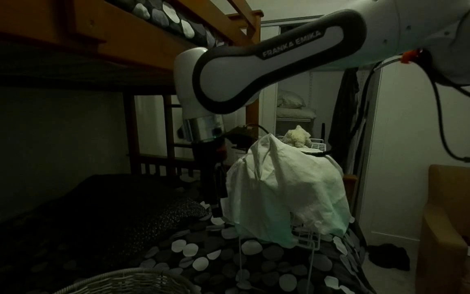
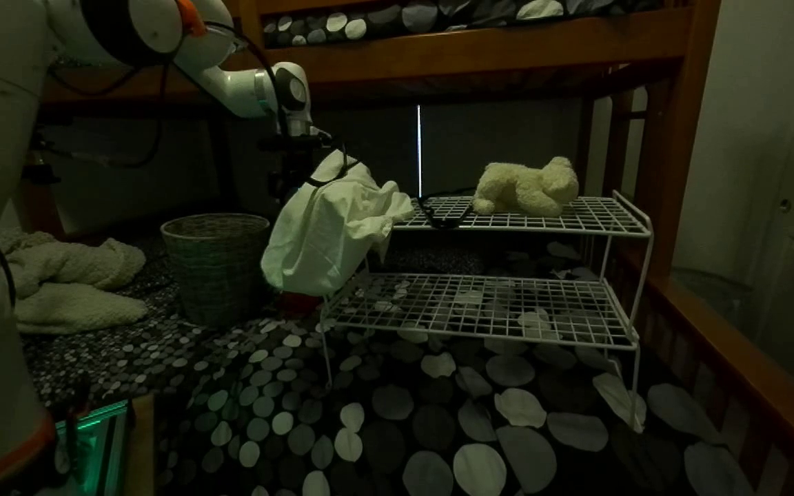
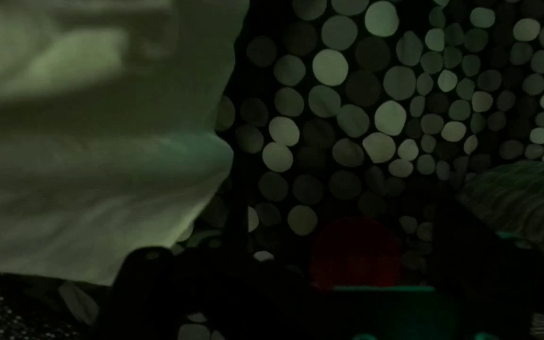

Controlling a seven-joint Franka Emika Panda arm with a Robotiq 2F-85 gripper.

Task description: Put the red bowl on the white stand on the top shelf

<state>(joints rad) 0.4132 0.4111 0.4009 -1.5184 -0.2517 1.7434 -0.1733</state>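
Hanging over one end of the stand (image 2: 640, 282), a white cloth (image 2: 324, 238) covers part of the top shelf (image 2: 600, 220), its low edge near the basket (image 2: 211, 275). Between basket and stand, the red bowl (image 3: 354, 255) lies on the spotted bed (image 2: 300, 417); in an exterior view only a dark red part of it shows below the cloth. The gripper (image 3: 345, 198) is above the bowl, just beside the cloth (whether they touch, I cannot tell), and its fingers (image 3: 456, 245) stand well apart, with the bowl seen between them. On the top shelf lies a plush bear (image 2: 524, 187), and near it a black object (image 2: 445, 222) which I cannot name. Past the bear's head, bare wire goes until the raised end rail (image 2: 635, 211). The lower shelf (image 2: 480, 335) shows open mesh, and the upper bunk (image 2: 480, 54) makes a wooden ceiling above.
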